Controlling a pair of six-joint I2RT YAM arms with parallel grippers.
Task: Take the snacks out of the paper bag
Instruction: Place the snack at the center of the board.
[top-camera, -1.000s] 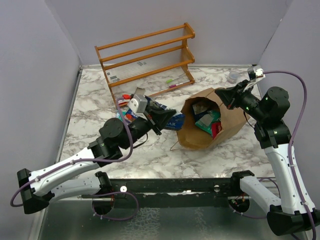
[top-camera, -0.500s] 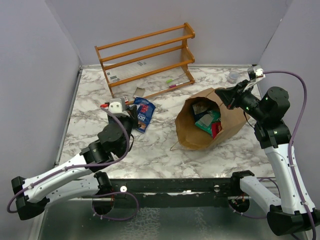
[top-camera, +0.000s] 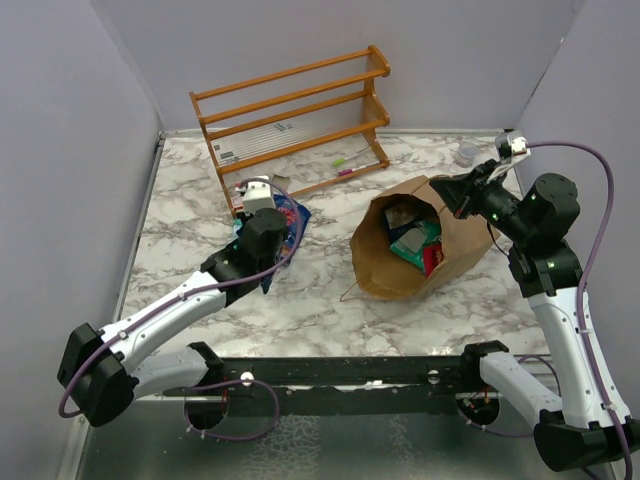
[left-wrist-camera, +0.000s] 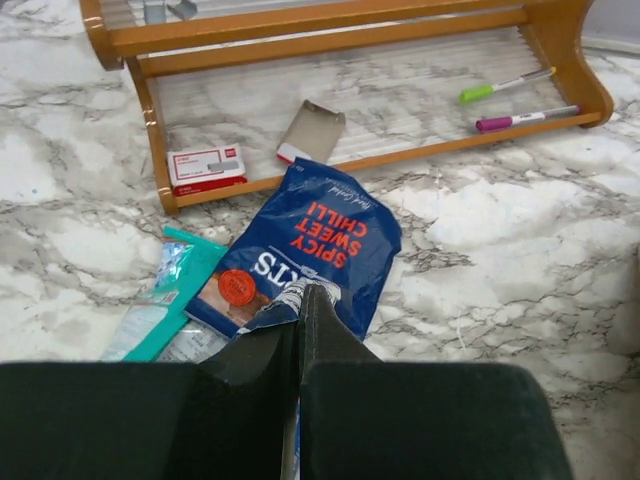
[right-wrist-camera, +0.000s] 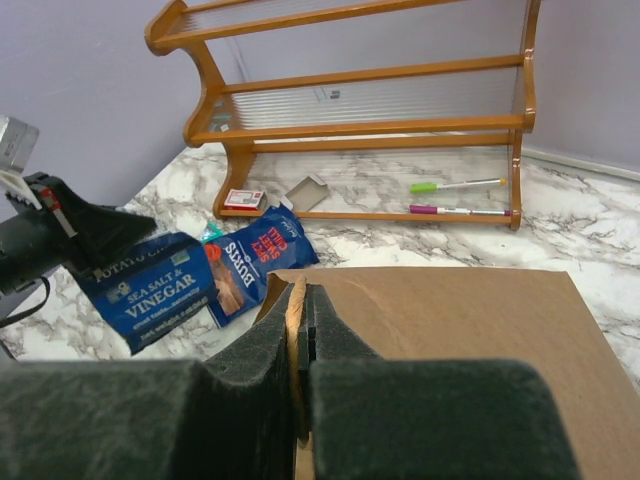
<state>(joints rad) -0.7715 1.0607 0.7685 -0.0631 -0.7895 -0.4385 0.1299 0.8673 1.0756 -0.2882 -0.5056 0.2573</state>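
The left end effector (left-wrist-camera: 302, 292) is pinching together on the edge of a blue sea-salt-and-vinegar packet (right-wrist-camera: 140, 290). A blue chilli packet (left-wrist-camera: 325, 235) and a teal packet (left-wrist-camera: 168, 297) are lying flat on the counter (top-camera: 320, 300) just beside it, near the wooden rack (top-camera: 295, 110). The right end effector (right-wrist-camera: 300, 300) is clamping the rim of the paper bag (top-camera: 462, 235), which is lying on its side with more packets (top-camera: 415, 245) showing inside its mouth.
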